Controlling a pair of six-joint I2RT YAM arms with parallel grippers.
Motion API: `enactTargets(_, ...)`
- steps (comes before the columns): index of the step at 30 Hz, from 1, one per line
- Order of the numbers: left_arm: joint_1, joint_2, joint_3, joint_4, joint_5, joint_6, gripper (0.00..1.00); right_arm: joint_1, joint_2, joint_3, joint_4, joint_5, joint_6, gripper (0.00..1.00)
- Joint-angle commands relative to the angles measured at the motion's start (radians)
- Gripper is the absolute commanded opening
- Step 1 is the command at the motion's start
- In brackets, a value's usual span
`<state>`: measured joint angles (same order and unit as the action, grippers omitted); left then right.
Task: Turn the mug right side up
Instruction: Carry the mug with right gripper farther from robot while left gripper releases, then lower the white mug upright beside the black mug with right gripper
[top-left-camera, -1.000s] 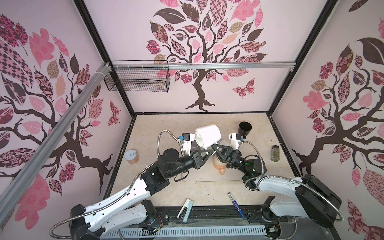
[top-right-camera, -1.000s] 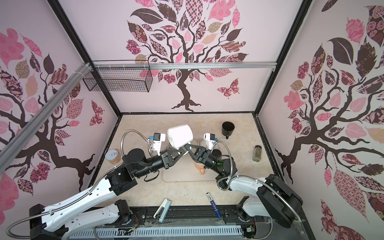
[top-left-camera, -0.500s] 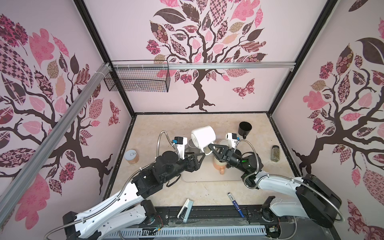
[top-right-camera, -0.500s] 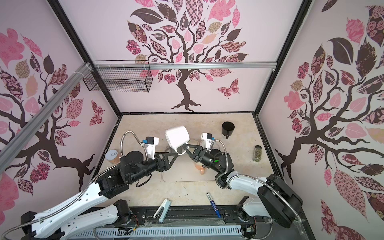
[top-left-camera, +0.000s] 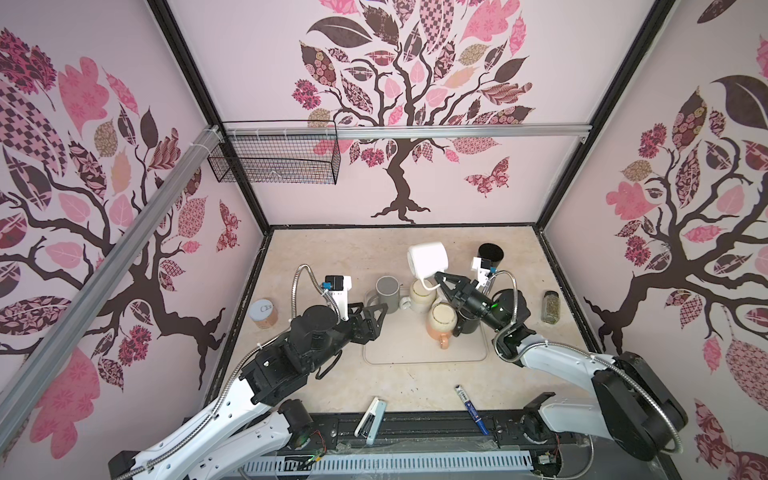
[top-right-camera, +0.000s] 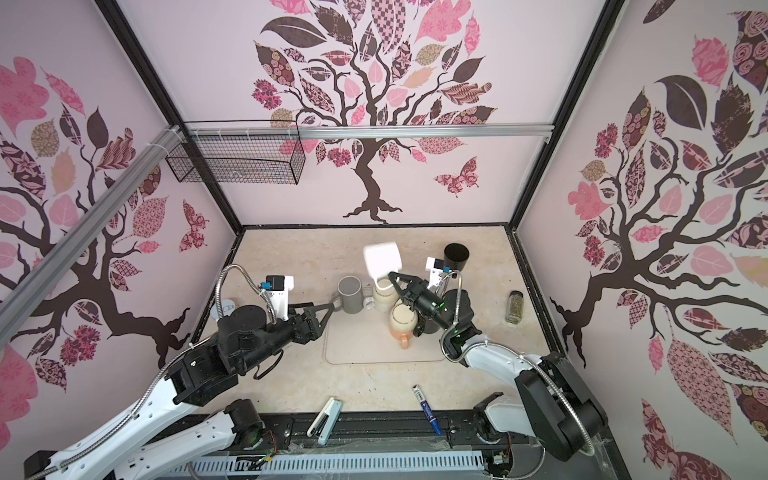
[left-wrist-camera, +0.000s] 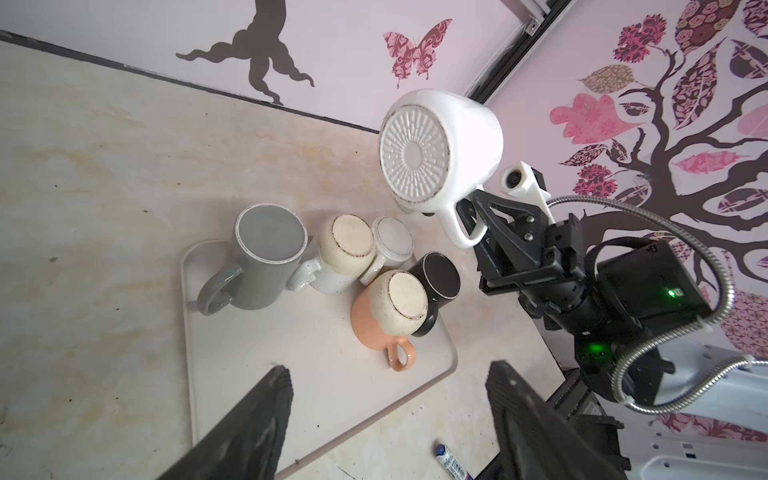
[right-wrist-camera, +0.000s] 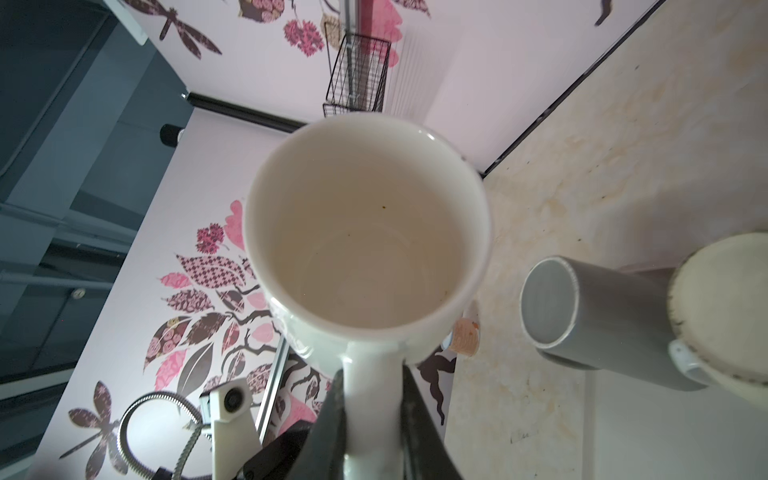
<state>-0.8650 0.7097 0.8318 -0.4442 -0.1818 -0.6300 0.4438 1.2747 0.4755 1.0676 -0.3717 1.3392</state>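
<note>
A white mug hangs in the air over the back of the tray, tipped on its side. Its ribbed base faces the left wrist camera and its empty mouth faces the right wrist camera. My right gripper is shut on the mug's handle. Well apart from the mug, at the tray's left edge, my left gripper stands open and empty.
On the tray stand a grey mug, a cream mug, a small white mug, an orange mug and a black mug, all base up. A black cup, a spice jar, a tin, a marker and a white stapler lie around.
My left gripper has opened off the white mug and drawn back to the left. The right gripper keeps the mug by its handle, now alone.
</note>
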Motion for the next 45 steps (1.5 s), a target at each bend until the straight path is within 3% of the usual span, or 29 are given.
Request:
enactTargets(1, 0.015, -0.004, -0.028, 0.021, 0.025, 0.024, 0.76, -0.082, -0.005, 0.082, 0.109, -0.018, 0.033, 0.0)
enactTargets(5, 0.024, 0.007, -0.028, 0.011, 0.038, 0.031, 0.77, -0.173, 0.066, 0.151, 0.067, -0.039, 0.009, 0.0)
enactTargets(9, 0.029, 0.003, -0.038, 0.01, 0.037, 0.032, 0.77, -0.208, 0.129, 0.297, -0.191, -0.032, -0.184, 0.0)
enactTargets(13, 0.035, -0.004, -0.046, 0.006, 0.033, 0.039, 0.77, -0.216, 0.176, 0.418, -0.421, 0.078, -0.393, 0.0)
enactTargets(25, 0.047, 0.016, -0.052, -0.005, -0.004, 0.08, 0.77, -0.214, 0.301, 0.695, -0.773, 0.3, -0.83, 0.0)
enactTargets(34, 0.055, 0.078, -0.034, 0.008, 0.034, 0.097, 0.78, -0.211, 0.45, 0.884, -0.983, 0.336, -0.996, 0.0)
enactTargets(45, 0.083, 0.082, -0.069, 0.04, 0.058, 0.08, 0.78, -0.203, 0.562, 0.939, -1.032, 0.397, -1.08, 0.0)
